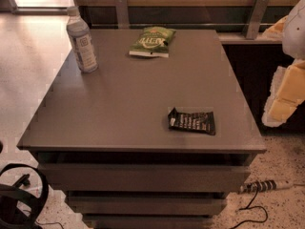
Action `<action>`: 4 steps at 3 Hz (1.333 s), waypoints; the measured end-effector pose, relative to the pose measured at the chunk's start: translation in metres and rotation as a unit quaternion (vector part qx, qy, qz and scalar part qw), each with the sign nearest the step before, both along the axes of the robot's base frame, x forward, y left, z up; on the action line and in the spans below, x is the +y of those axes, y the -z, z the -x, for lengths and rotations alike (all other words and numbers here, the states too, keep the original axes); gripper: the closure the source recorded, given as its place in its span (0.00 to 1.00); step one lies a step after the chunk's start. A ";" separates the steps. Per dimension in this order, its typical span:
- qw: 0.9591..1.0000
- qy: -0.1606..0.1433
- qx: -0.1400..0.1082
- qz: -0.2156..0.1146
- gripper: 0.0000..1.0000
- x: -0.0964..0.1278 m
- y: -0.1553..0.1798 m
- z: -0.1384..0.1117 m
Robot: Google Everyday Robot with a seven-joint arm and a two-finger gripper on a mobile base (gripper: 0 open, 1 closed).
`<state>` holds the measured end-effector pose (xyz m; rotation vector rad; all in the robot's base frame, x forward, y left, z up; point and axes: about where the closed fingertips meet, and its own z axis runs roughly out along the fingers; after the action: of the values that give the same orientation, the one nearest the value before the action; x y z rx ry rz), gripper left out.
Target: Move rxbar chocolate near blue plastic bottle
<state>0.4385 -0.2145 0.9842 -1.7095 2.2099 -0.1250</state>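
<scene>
The rxbar chocolate is a small flat black wrapper with white print, lying on the brown table top near its front right corner. The blue plastic bottle stands upright at the table's back left, with a white cap and a white label. My gripper is the white and yellow shape at the right edge of the view, beyond the table's right side and well apart from the bar. It holds nothing that I can see.
A green snack bag lies at the back middle of the table. Drawers sit below the table's front edge. A cable and plug lie on the floor at right. A black curved object is at bottom left.
</scene>
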 end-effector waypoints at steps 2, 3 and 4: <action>1.000 0.001 0.001 -0.028 0.00 0.001 0.015 -0.007; 0.997 0.002 0.004 -0.081 0.00 0.009 0.050 -0.018; 0.992 0.004 0.004 -0.127 0.00 0.018 0.078 -0.022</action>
<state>0.4606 -0.1966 0.9067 -1.5647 2.1331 0.1562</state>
